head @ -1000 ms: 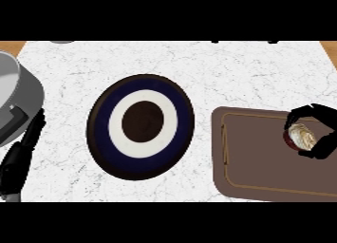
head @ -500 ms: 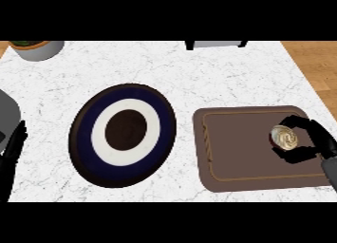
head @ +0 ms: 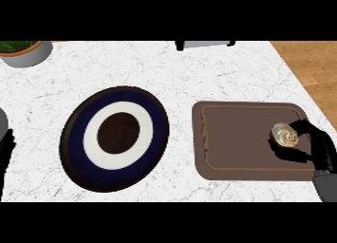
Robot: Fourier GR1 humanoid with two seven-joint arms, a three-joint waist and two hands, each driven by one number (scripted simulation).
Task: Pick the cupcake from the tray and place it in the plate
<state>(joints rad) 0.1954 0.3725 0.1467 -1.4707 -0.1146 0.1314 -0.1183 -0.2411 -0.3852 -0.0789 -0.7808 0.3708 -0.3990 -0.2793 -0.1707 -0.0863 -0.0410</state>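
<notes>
The cupcake [head: 285, 135], pale with a swirled top, sits at the right end of the brown tray [head: 234, 142]. My right hand [head: 321, 149] comes in from the lower right, its fingers and thumb curled round the cupcake from the right side. The round plate [head: 115, 137], dark blue with a white ring and a brown centre, lies on the white marble counter to the left of the tray. At the view's left edge my left hand [head: 0, 161] rests open, well away from the plate.
A potted plant [head: 20, 50] stands at the counter's far left corner. A grey object [head: 206, 44] pokes in at the far edge. Wooden floor [head: 318, 66] shows beyond the counter's right edge, close to the tray.
The view has pulled back and shifted, bringing the plant into sight. My right hand has stayed at the cupcake, still curled round it. The left forearm has slid out toward the left edge.
</notes>
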